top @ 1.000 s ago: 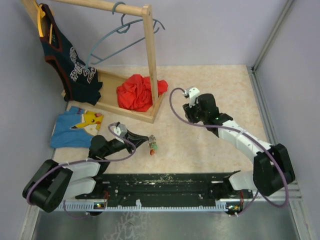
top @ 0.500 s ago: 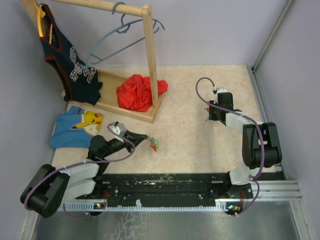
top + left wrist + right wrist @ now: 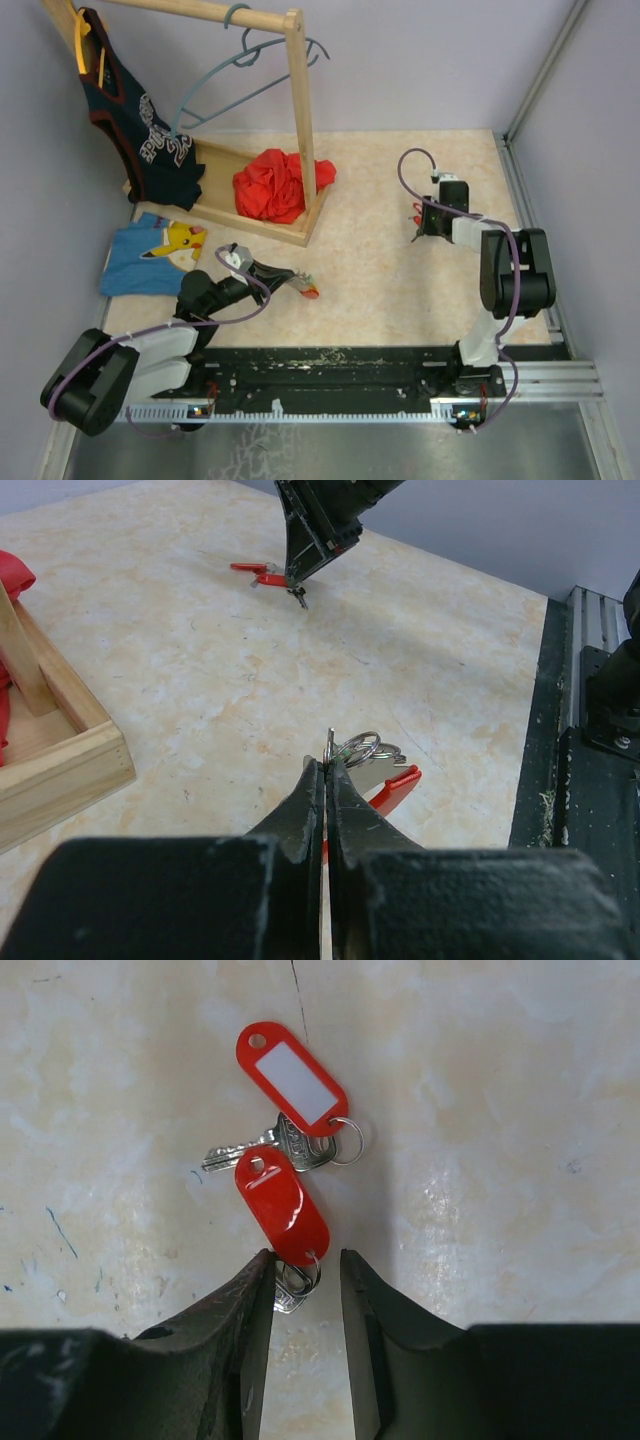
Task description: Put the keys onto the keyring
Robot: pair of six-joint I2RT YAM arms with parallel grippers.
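Observation:
My left gripper [image 3: 328,765] is shut on the keyring [image 3: 330,742], a thin wire edge standing up between its fingertips. Small rings [image 3: 364,748] and a red tag [image 3: 397,784] hang just beyond it, low over the table. In the top view this bunch [image 3: 306,288] sits at the left gripper [image 3: 292,280]. Two red-tagged keys lie at the right: one tag with a white label [image 3: 292,1075], one plain red tag [image 3: 281,1205]. My right gripper [image 3: 305,1265] is open and straddles the plain tag's small ring and key head [image 3: 296,1285]. Its left finger [image 3: 250,1300] touches the key head.
A wooden rack [image 3: 296,120] with a dark jersey [image 3: 140,120] and a grey-blue hanger [image 3: 240,70] stands at the back left. A red cloth [image 3: 280,185] lies in its base tray. A blue shirt [image 3: 155,255] lies left of my left arm. The black rail [image 3: 330,365] runs along the near edge.
The right arm swung from the table's middle to the far right and came down over the red keys, its jaws narrowing. The left gripper stayed shut, its bunch shifting slightly.

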